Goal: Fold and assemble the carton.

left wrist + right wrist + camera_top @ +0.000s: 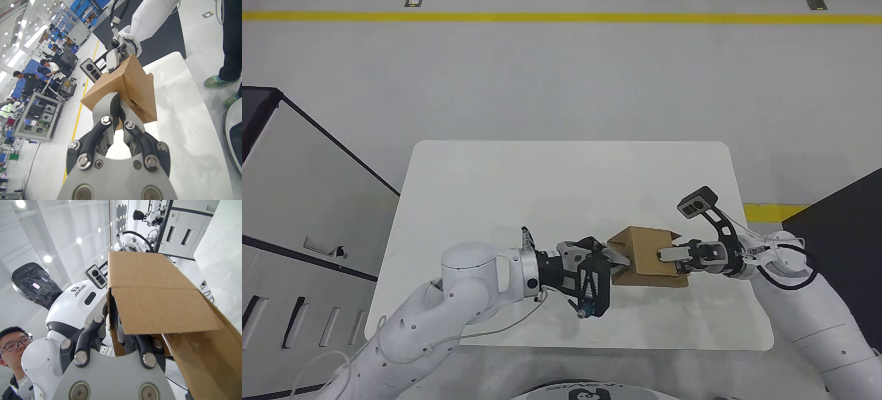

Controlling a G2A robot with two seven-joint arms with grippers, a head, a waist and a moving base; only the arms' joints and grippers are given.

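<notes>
A: Where's the carton (647, 255)?
B: It's held between the two sets of jaws over the near right part of the desk (542, 180), opened out into a box shape. I can't tell whether any corner touches the desk

A: And the jaws?
B: The left jaws are clenched on the carton's edge at the end facing them, where folded flaps meet at a seam. The right jaws are clamped on a wall at the opposite end, and one flap (160, 309) sticks out loose past them

A: Which step, would you say?
B: The body is squared up, so I'd judge it's at the closing of the end flaps. The left end looks partly tucked and the right end looks open

A: Next move?
B: Probably one side holds firm while the other lets go and pushes the loose flap in. The carton would need bracing, maybe on the desk, or it could swing on a single grip. Cardboard creases easily, so push gently along the fold line
</notes>
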